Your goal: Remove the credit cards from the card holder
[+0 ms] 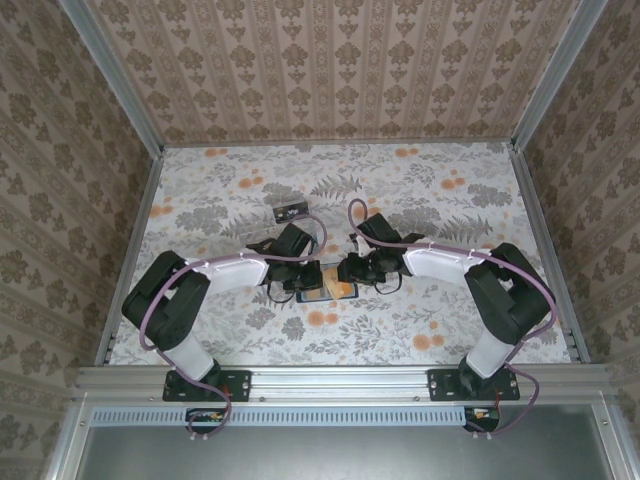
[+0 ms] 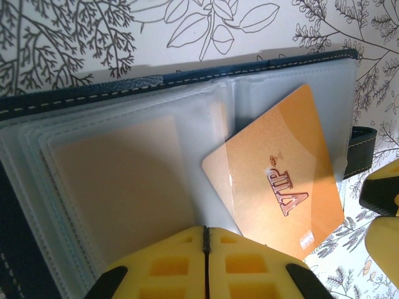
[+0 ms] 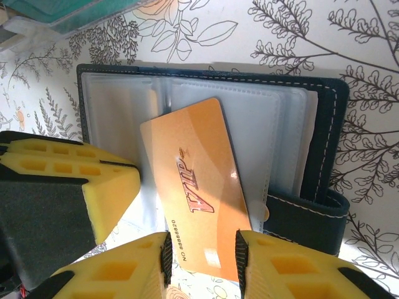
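Note:
The navy card holder lies open on the flowered table, its frosted sleeves facing up, between both arms. An orange-tan VIP card sticks out at a slant over the near edge of the right-hand sleeve. My right gripper is open, its fingers either side of the card's free end; I cannot tell whether the pads touch its edges. My left gripper is shut, tips at the sleeves' near edge. Another tan card shows through the left sleeve.
A clear tray with green contents sits just beyond the card holder, small and dark from above. The two grippers are close together: the left one's finger is beside the card. Metal rails and papered walls bound the table.

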Robot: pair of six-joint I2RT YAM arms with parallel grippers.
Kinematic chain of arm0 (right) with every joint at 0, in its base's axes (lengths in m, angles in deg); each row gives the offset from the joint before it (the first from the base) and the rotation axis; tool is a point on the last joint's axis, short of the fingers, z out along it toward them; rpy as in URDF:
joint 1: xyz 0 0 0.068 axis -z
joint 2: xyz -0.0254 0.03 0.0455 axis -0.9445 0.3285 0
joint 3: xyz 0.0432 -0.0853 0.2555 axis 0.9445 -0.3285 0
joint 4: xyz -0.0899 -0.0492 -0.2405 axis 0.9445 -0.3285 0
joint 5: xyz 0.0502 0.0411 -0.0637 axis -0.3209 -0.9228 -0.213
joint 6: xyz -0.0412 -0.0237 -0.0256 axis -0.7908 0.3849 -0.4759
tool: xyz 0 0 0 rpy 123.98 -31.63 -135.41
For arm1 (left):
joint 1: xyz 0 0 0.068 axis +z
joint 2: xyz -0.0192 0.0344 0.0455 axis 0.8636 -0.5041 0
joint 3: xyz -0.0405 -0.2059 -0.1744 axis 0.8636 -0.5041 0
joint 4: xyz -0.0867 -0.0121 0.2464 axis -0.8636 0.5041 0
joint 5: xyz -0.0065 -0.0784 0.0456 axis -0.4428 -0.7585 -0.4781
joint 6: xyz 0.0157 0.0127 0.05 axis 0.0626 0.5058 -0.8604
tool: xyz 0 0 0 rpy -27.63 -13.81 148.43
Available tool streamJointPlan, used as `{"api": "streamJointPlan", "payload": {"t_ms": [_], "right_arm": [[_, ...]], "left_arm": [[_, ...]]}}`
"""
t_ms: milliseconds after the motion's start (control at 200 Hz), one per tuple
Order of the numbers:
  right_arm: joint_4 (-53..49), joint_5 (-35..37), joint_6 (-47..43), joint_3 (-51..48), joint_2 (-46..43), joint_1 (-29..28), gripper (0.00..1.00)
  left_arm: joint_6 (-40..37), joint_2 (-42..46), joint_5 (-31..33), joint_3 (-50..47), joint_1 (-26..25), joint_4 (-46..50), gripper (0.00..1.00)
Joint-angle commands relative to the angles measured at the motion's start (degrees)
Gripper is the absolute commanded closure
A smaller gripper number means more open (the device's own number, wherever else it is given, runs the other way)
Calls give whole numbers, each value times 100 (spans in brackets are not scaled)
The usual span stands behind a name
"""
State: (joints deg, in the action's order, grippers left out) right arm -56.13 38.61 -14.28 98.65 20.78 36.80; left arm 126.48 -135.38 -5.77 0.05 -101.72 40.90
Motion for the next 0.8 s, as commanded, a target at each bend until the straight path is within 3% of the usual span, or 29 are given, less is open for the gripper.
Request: {"api": "streamJointPlan", "payload": {"t_ms": [0, 795], "right_arm": [[-250, 101, -149, 28, -70, -17, 65], [-155, 139, -143, -363, 70, -17, 66]], "left_arm": [[9, -57, 21, 151, -28, 299, 92], [-79, 80, 41, 501, -221, 588, 92]]}}
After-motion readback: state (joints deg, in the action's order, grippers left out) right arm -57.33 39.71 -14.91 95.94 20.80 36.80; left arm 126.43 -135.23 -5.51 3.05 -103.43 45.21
